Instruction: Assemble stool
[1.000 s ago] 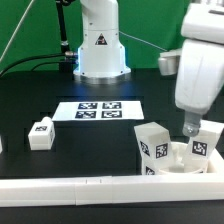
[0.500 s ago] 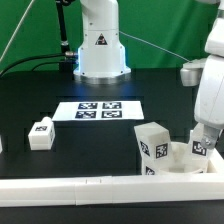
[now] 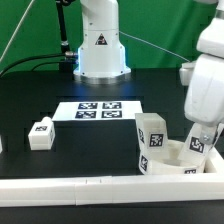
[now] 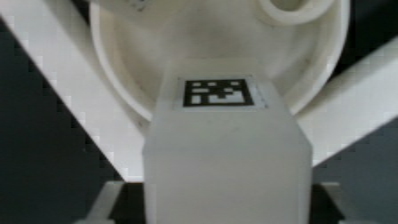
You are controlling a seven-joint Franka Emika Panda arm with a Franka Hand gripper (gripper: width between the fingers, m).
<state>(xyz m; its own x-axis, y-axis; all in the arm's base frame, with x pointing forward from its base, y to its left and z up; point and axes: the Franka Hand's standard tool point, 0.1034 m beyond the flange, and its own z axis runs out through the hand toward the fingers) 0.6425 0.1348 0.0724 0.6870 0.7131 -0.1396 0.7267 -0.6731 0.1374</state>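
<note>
The round white seat disc (image 3: 172,162) lies at the exterior view's right, by the front rail. One tagged white leg (image 3: 150,140) stands upright in it. My gripper (image 3: 201,134) is closing on a second tagged leg (image 3: 197,146) against the seat's right side. In the wrist view this leg (image 4: 222,150) fills the middle between my fingers (image 4: 111,203), its tag toward the seat (image 4: 169,45), which shows a socket hole (image 4: 294,8). A third leg (image 3: 41,133) lies loose on the table at the exterior view's left.
The marker board (image 3: 100,110) lies mid-table before the robot base (image 3: 100,45). The long white rail (image 3: 90,186) runs along the front edge. Another white part (image 3: 2,146) peeks in at the exterior view's left edge.
My arm has shifted toward the exterior view's right and turned, now closing on the leg at the seat. The seat and its standing leg have nudged slightly up and left.
</note>
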